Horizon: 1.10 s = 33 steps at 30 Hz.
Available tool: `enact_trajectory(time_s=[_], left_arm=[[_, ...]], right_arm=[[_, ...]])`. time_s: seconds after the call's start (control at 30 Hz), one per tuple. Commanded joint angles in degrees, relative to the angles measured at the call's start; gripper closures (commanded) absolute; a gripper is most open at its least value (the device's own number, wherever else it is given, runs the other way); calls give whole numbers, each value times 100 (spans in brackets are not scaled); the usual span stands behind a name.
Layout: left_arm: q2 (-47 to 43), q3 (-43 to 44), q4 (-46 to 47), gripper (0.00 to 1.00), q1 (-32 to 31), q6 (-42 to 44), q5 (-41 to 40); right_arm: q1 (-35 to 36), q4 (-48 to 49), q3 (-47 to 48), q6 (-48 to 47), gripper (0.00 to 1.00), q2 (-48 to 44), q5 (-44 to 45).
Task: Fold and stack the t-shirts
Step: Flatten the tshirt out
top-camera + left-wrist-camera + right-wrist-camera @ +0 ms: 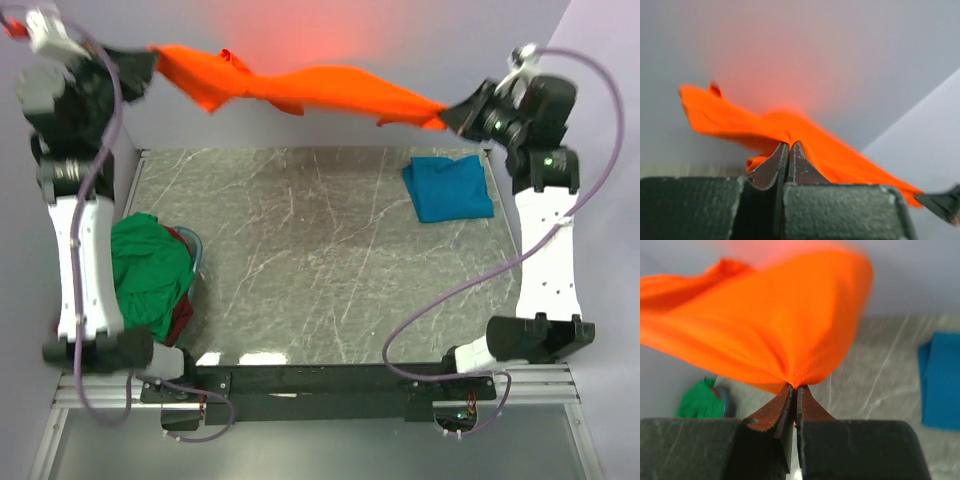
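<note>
The orange t-shirt [300,88] hangs stretched in the air between both grippers, above the table's far edge. My left gripper [148,62] is shut on its left end; in the left wrist view the orange t-shirt [805,135] runs out of the shut left gripper [789,145]. My right gripper [447,112] is shut on its right end; in the right wrist view the orange t-shirt [760,325] bunches at the shut right gripper [794,387]. A folded teal t-shirt [449,186] lies flat at the far right. A crumpled green t-shirt [150,265] lies over the dark red t-shirt [180,322] at the left.
The dark marbled table [310,260] is walled by pale panels. The green pile sits in a blue-rimmed basket [197,252] beside the left arm. Cables loop by both arm bases.
</note>
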Motion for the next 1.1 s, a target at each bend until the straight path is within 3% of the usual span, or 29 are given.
enact_trajectory(time_s=[0.0,0.17,0.33,0.53,0.7,1.07], left_arm=[[-724,-2074,277,99,-78,-14,196],[-2534,-5806,498,99,-87,-620,-515],[-3844,-7938,139,99,-139,-858,-596],[-4496,-8750,-619,99,-629,-980,-657],[-4777,-8777,-1497,99,-1044,-1543,-1553],[-4989,-8435,-2516,99,-1115,-2238,-1756]], right_arm=[[-36,418,-1246,-97,100,-404,-438],[-36,604,-3357,-369,100,-869,-641],[-36,709,-5323,-212,100,-1037,-203],[-45,815,-6302,-27,99,-704,623],[-45,771,-6515,140,99,-624,1089],[-36,279,-6374,219,99,-975,1749]])
